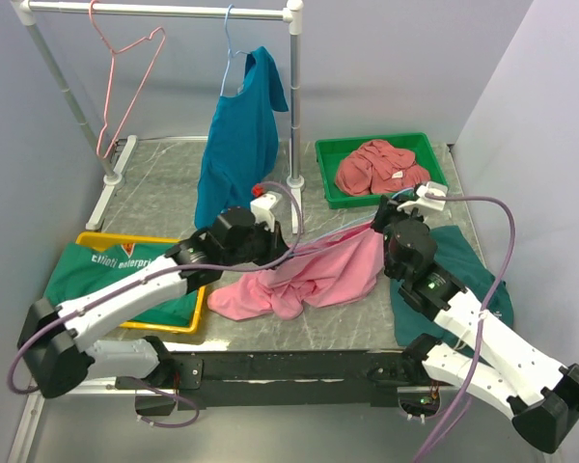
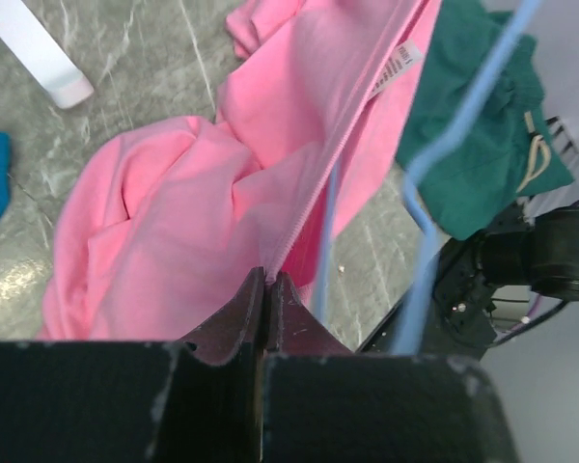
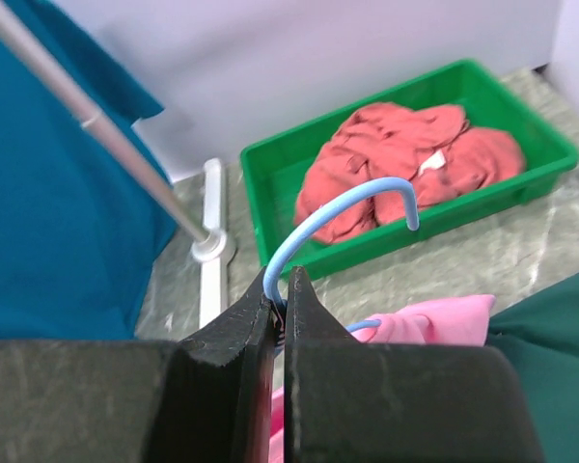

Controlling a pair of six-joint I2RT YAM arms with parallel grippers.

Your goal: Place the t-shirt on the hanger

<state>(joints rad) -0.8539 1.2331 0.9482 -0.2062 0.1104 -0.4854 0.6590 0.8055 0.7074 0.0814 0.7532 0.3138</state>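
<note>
The bright pink t-shirt (image 1: 309,275) lies crumpled on the marble table between the two arms. My left gripper (image 1: 286,253) is shut on its ribbed collar edge, seen in the left wrist view (image 2: 267,275) with the shirt (image 2: 164,212) spread beyond it. My right gripper (image 1: 381,220) is shut on the light-blue wire hanger just below its hook, seen in the right wrist view (image 3: 278,280) with the hook (image 3: 311,228) curving up and right. The hanger's wires (image 2: 475,85) run beside the collar opening. Pink cloth (image 3: 434,320) covers the hanger's lower part.
A white rack (image 1: 294,96) at the back holds a teal-blue shirt (image 1: 236,145) and a salmon wire hanger (image 1: 125,77). A green tray (image 1: 381,142) holds a dusty-rose garment (image 1: 376,166). A yellow tray (image 1: 116,237) holds a green shirt (image 1: 96,275). A dark green garment (image 1: 463,260) lies at the right.
</note>
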